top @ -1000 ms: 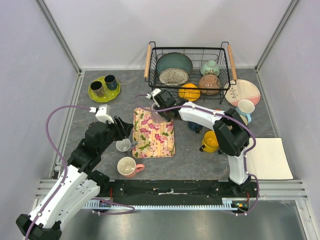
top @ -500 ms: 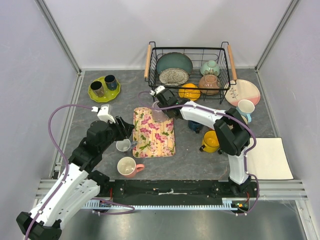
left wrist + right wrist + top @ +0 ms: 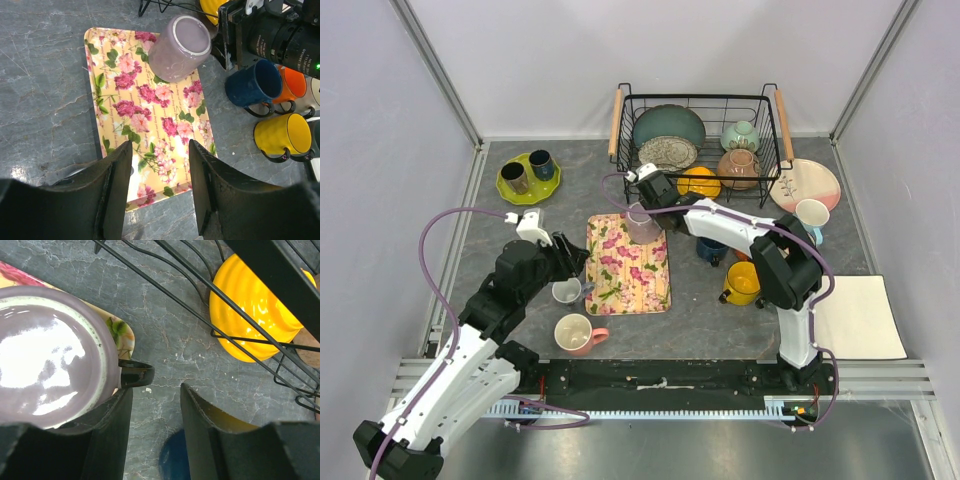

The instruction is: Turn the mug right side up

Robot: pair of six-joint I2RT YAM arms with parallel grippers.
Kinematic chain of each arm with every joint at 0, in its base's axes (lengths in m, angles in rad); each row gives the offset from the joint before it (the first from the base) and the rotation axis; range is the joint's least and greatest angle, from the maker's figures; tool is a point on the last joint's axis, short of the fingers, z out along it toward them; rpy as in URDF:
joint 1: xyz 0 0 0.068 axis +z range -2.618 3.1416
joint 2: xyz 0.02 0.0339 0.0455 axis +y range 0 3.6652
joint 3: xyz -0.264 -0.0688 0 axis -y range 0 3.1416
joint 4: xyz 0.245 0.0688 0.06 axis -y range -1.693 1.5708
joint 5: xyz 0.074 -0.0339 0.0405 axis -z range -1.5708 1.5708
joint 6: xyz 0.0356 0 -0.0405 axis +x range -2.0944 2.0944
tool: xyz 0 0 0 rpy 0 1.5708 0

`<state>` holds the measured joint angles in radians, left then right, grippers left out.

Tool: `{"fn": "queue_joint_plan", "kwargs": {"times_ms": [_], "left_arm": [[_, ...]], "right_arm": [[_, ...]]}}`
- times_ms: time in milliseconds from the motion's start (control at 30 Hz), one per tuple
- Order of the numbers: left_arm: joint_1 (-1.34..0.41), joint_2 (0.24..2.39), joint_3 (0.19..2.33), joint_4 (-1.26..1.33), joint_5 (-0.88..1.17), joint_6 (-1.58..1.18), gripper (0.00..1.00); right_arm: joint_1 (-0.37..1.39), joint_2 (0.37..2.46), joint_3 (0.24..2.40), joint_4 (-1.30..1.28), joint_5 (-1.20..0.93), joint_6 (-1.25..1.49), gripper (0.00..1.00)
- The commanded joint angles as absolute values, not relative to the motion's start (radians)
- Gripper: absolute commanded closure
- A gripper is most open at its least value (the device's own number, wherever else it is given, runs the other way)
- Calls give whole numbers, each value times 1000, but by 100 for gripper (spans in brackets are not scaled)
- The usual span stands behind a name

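The purple mug [image 3: 642,225] stands upside down on the far right corner of the floral tray [image 3: 625,270], its pale-rimmed base up. In the left wrist view the mug [image 3: 180,47] stands flat on the tray [image 3: 150,120]. My right gripper [image 3: 655,192] is open just behind the mug. In the right wrist view the mug's dark handle [image 3: 135,374] pokes out at the tip of the left finger, beside the open right gripper [image 3: 155,390] and not between the jaws. My left gripper [image 3: 159,146] is open and empty high up beside the tray's left edge.
A black wire rack [image 3: 697,105] with plates and bowls stands behind; a yellow bowl [image 3: 700,183] is at its front. A blue mug [image 3: 710,250] and a yellow mug [image 3: 740,283] stand right of the tray. A pink mug [image 3: 575,333] and a small cup [image 3: 566,291] are to its left.
My right gripper has drawn back from over the purple mug toward the rack, leaving the mug more exposed on the tray. My left arm has barely moved.
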<state>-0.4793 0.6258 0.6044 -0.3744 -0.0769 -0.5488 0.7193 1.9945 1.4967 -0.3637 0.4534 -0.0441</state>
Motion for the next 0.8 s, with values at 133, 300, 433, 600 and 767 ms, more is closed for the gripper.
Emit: {"fn": "queue_joint_plan", "kwargs": {"times_ms": [133, 300, 433, 600, 767], "left_arm": [[-482, 626, 630, -371, -71, -503, 44], [-482, 641, 640, -374, -58, -506, 44], [-482, 649, 632, -365, -32, -515, 44], [-483, 719, 644, -336, 90, -537, 47], [-485, 772, 646, -315, 129, -572, 48]], "right_arm": [[785, 1769, 1447, -362, 459, 60, 41], [799, 1620, 1431, -460, 448, 142, 34], [799, 1488, 1298, -558, 557, 276, 36], [798, 1287, 1126, -617, 608, 460, 37], [796, 1220, 1010, -660, 586, 551, 34]]}}
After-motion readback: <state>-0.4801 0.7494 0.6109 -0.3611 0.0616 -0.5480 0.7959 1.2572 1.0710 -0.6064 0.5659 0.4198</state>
